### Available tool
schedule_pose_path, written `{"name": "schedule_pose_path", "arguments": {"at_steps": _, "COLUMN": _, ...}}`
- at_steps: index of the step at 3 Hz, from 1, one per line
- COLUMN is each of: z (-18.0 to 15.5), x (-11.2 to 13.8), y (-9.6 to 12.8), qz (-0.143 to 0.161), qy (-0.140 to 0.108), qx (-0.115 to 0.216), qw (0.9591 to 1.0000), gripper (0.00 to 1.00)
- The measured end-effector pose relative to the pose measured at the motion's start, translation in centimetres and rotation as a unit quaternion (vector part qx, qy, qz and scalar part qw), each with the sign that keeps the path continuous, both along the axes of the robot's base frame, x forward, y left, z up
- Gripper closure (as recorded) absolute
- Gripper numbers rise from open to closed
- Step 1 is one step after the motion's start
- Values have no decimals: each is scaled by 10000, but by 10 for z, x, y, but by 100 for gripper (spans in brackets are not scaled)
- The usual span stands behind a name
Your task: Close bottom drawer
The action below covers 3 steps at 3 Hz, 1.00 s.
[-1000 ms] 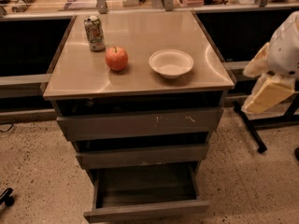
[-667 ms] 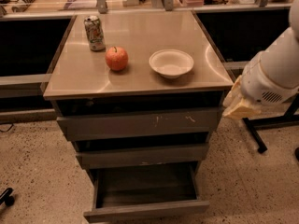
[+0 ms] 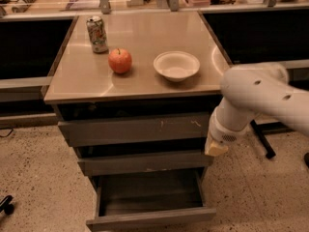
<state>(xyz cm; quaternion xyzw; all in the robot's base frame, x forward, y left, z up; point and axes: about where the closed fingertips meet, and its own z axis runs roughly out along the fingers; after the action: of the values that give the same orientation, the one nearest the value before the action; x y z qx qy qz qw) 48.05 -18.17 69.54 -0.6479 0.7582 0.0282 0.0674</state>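
The bottom drawer (image 3: 150, 218) stands pulled out at the foot of the grey cabinet. Its plain front panel is near the lower frame edge and its shallow dark interior (image 3: 149, 193) shows empty. Above it are the mid-width drawer front (image 3: 145, 162) and the widest, scratched drawer front (image 3: 135, 128), both pushed in. My gripper (image 3: 215, 147) hangs at the end of the white arm (image 3: 260, 93), beside the cabinet's right edge at the height of the middle drawer. It is above and to the right of the open drawer and apart from it.
On the cabinet top (image 3: 145, 79) stand a soda can (image 3: 97, 34), a red apple (image 3: 119, 61) and a white bowl (image 3: 176, 65). A black stand leg (image 3: 263, 139) crosses the floor at right. A light wooden counter runs behind. A small black object (image 3: 6, 204) lies at lower left.
The arm has swung left and down from the right edge of view, bringing the gripper to the cabinet's right side. The bottom drawer has not moved.
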Motion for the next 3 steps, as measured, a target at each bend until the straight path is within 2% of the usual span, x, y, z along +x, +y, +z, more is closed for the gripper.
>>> {"name": "schedule_pose_path", "arguments": {"at_steps": 1, "z": -3, "x": 0, "y": 0, "qz": 13, "qy": 27, "qx": 4, "qw": 10000, "gripper": 100}}
{"name": "schedule_pose_path", "arguments": {"at_steps": 2, "z": -38, "x": -11, "y": -4, "qz": 128, "qy": 128, "qx": 3, "qw": 9998, "gripper": 100}}
{"name": "schedule_pose_path", "arguments": {"at_steps": 3, "z": -121, "x": -41, "y": -12, "qz": 118, "qy": 420, "qx": 436, "qw": 9981, "gripper": 100}}
